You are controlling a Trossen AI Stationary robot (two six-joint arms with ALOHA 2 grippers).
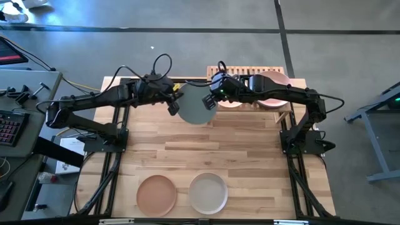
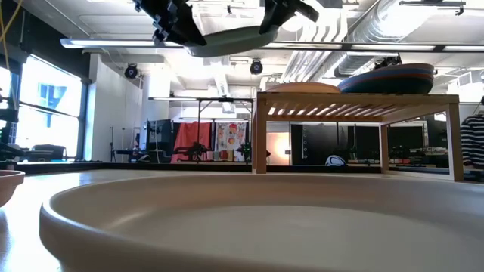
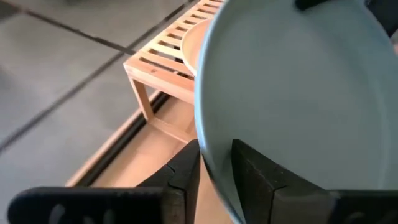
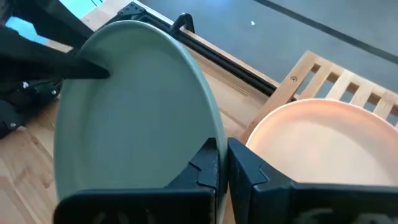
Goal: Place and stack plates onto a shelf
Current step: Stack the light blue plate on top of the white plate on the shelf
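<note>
A pale green plate (image 1: 195,110) hangs in the air just left of the shelf (image 1: 250,70), held by my right gripper as my left one lets go. My left gripper (image 1: 173,105) is opening at its left rim and my right gripper (image 1: 209,101) is shut on its right rim. In the low view the plate (image 2: 227,43) sits higher than the shelf top (image 2: 355,102). A pink plate (image 4: 323,143) lies flat on the slats beside my right gripper. A stack with a dark blue plate (image 2: 393,78) rests farther right on the shelf. My left gripper's two fingers stand loose around the plate's left rim (image 3: 208,134), one on the inner face and one outside, coming level from the table's left. My right gripper (image 4: 222,149) pinches the opposite rim (image 4: 214,124) between its fingers, coming from the right. The plate is lifted clear, roughly level.
A terracotta plate (image 1: 156,194) and a cream plate (image 1: 208,192) lie flat near the table's near edge; the cream plate (image 2: 249,219) fills the low view's foreground. Bare planks (image 1: 206,147) lie between them and the arms.
</note>
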